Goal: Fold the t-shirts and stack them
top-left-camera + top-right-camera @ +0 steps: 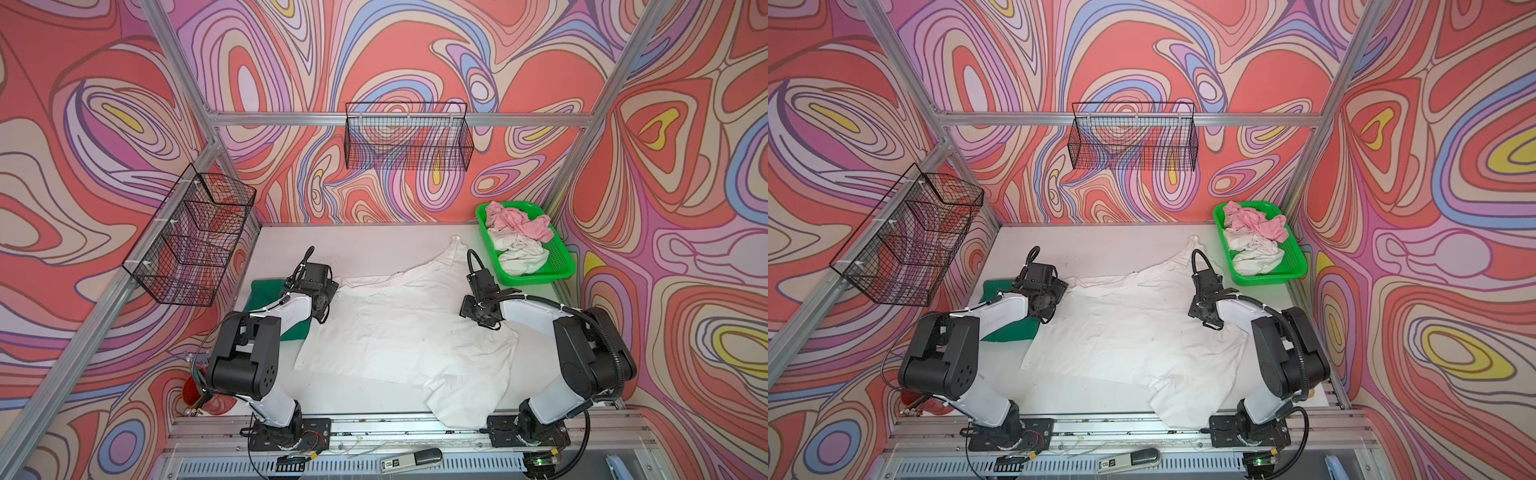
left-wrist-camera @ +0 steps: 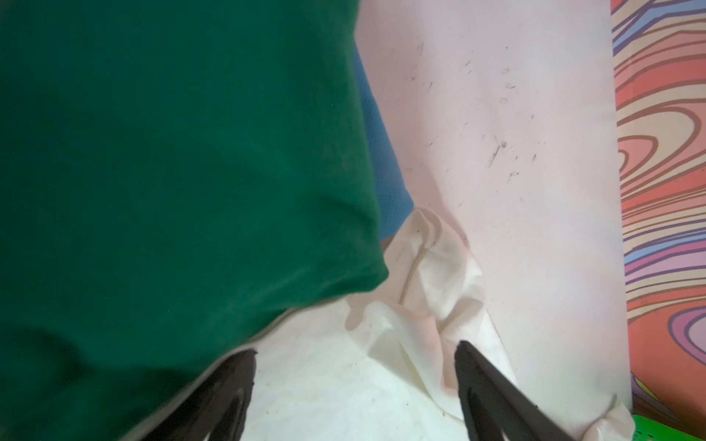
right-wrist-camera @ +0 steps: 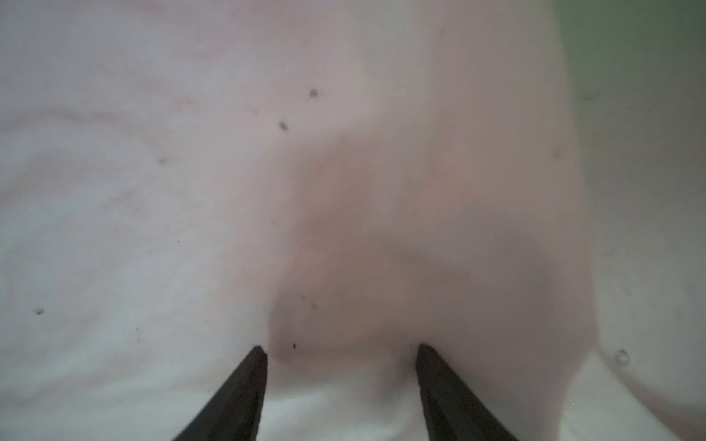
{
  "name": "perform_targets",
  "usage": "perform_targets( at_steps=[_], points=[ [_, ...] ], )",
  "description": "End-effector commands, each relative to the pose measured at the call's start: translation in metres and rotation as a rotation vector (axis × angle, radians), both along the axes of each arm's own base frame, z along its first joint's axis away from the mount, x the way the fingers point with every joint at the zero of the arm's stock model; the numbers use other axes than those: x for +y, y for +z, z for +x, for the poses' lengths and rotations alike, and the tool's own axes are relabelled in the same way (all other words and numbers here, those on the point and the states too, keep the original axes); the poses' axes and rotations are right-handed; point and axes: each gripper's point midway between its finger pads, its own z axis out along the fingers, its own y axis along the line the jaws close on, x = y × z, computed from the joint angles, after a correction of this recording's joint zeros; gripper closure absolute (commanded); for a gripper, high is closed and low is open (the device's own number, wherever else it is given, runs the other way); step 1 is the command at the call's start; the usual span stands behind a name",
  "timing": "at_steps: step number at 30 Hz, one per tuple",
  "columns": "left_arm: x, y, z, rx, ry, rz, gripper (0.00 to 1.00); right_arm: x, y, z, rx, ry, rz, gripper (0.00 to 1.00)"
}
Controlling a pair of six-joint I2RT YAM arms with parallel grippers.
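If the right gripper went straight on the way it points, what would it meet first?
Most likely the white t-shirt, lying just ahead of the right gripper, fingers open; how near is unclear.

spread shirt [image 1: 399, 328]: mid-bench [image 1: 353, 245] | folded shirt [image 1: 262, 293]: at its left edge | basket [image 1: 536, 278]: back right | crumpled shirts [image 1: 519, 237]: in basket

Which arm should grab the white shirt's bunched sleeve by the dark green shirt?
Left, likely: left gripper hangs open at the crumpled sleeve of the large white cloth t-shirt; right gripper is far across it.
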Motion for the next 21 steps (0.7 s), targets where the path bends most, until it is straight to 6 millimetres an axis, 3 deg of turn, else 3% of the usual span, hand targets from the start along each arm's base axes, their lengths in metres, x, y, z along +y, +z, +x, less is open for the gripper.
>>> perform_targets(
  at_steps=[1, 4, 10, 16, 21],
  points=[
    [-0.006, 0.003, 0.009, -0.060, 0.035, -0.049, 0.32, -0.001, 0.003, -0.002, -0.014, -0.004, 0.008, 0.34],
    [-0.007, -0.002, 0.009, -0.054, 0.044, -0.055, 0.47, 0.000, 0.004, -0.001, -0.016, -0.002, 0.010, 0.35],
    [-0.009, -0.010, 0.009, -0.041, 0.042, -0.051, 0.60, 0.000, 0.003, 0.000, -0.014, 0.004, 0.010, 0.35],
    [-0.007, -0.015, 0.002, -0.036, 0.060, -0.051, 0.59, 0.000, 0.001, -0.001, -0.008, 0.004, 0.010, 0.35],
    [-0.008, -0.011, -0.001, -0.059, 0.063, -0.061, 0.42, 0.001, 0.000, 0.000, -0.007, 0.006, 0.012, 0.35]
  ],
)
